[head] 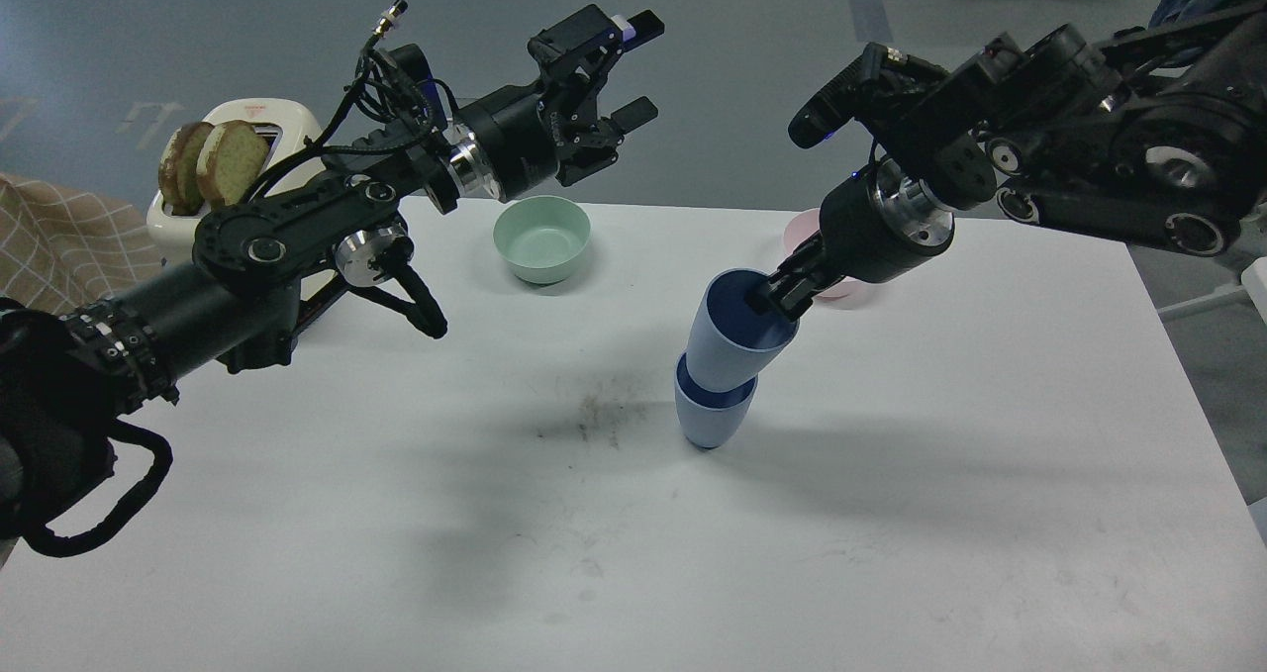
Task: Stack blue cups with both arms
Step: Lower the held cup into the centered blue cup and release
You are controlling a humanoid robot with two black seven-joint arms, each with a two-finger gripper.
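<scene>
One light-blue cup [711, 418] stands upright on the white table [891, 514] near the middle. My right gripper [774, 296] is shut on the rim of the second blue cup [730, 340], one finger inside it. That cup's base sits partly inside the standing cup, tilted a little to the right. My left gripper [619, 83] is open and empty, raised above the table's far edge over the green bowl, well left of the cups.
A green bowl [541, 240] sits at the far edge. A pink bowl [822, 256] lies partly hidden behind my right wrist. A white toaster [238, 167] with two bread slices stands far left. A dark smudge [594, 420] marks the table left of the cups.
</scene>
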